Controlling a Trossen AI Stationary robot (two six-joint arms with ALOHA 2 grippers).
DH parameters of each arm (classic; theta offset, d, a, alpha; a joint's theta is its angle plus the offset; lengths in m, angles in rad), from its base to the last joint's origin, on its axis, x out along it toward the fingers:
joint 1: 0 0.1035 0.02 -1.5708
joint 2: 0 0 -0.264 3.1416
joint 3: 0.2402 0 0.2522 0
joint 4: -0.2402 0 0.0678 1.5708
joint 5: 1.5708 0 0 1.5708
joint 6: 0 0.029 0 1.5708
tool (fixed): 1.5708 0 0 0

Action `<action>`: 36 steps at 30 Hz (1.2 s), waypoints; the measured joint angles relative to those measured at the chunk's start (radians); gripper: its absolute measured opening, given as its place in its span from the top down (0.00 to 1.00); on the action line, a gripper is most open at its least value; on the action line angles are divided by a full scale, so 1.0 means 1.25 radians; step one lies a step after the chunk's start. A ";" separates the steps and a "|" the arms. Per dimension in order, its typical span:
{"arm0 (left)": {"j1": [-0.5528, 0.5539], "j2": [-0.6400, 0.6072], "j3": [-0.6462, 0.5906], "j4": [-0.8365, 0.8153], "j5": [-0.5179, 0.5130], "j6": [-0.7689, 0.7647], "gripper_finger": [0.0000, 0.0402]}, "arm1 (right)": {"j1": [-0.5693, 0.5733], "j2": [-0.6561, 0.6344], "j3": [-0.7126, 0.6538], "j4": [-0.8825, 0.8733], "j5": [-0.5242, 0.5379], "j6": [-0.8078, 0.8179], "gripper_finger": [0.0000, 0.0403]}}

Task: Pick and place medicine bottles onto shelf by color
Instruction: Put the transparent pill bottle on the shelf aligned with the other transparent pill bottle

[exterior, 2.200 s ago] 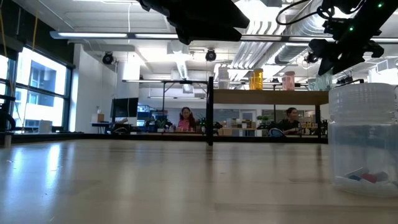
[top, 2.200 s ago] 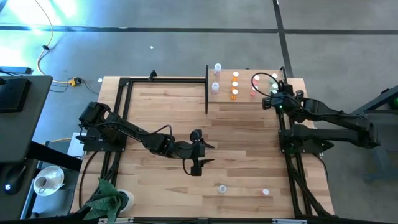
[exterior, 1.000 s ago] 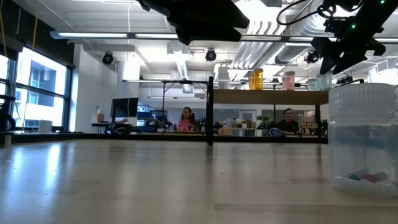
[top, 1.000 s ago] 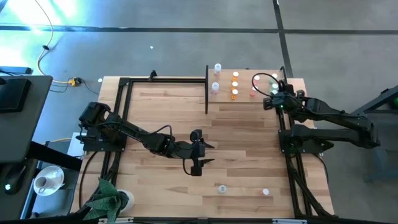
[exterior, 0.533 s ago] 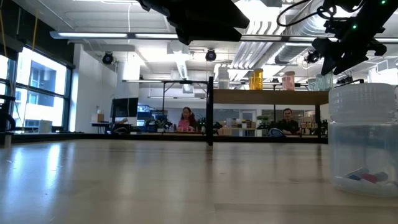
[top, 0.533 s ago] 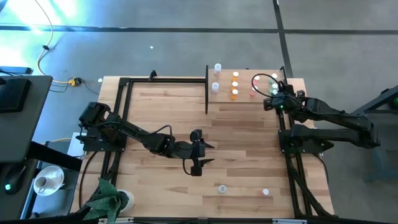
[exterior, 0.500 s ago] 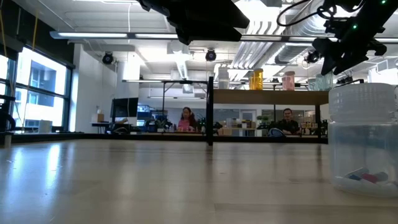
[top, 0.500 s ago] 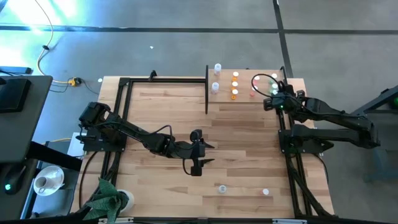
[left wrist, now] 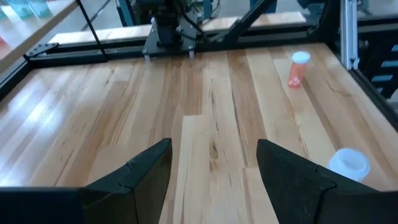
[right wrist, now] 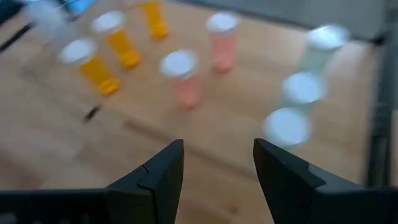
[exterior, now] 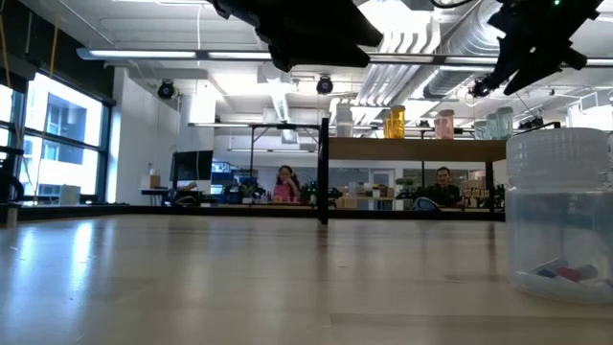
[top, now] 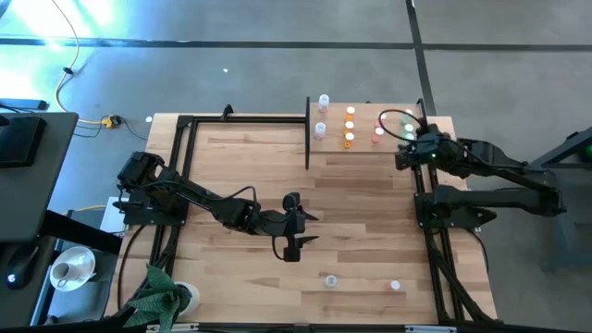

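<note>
Right gripper [right wrist: 214,171] hangs over the shelf [top: 365,148] jaws empty and apart, probably grabbing a desk bottle [top: 395,286] next.

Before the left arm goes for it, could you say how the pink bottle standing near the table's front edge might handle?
The pink bottle is tall, narrow and upright, so a sideways nudge would probably tip it. Being round, it would likely roll on the smooth table. It looks light and small against the open left gripper, so gentle closing seems wise.

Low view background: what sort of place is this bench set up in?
Probably an open office or lab floor: exposed ceiling ducts, desks with two seated people, and big windows along one side.
</note>
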 joint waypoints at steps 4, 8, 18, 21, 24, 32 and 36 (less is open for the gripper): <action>0.000 0.000 0.000 -0.033 0.000 -0.002 0.44 | 0.051 -0.004 0.000 -0.001 -0.097 0.024 0.54; 0.000 0.000 0.000 -0.054 0.000 -0.003 0.44 | 0.132 -0.003 -0.017 0.000 -0.149 0.070 0.54; 0.000 0.000 0.000 -0.056 0.002 -0.021 0.44 | 0.359 -0.002 -0.131 0.127 -0.136 0.167 0.54; 0.000 0.000 0.000 -0.056 0.014 -0.021 0.44 | 0.416 -0.001 -0.173 0.223 -0.137 0.166 0.54; 0.000 0.000 0.000 -0.057 0.028 -0.023 0.44 | 0.467 -0.001 -0.212 0.318 -0.136 0.150 0.54; 0.000 0.000 0.000 -0.074 0.042 -0.024 0.44 | 0.587 0.037 -0.290 0.591 -0.083 0.040 0.54; 0.000 0.000 0.000 -0.074 0.042 -0.024 0.44 | 0.636 0.096 -0.290 0.698 -0.047 -0.030 0.54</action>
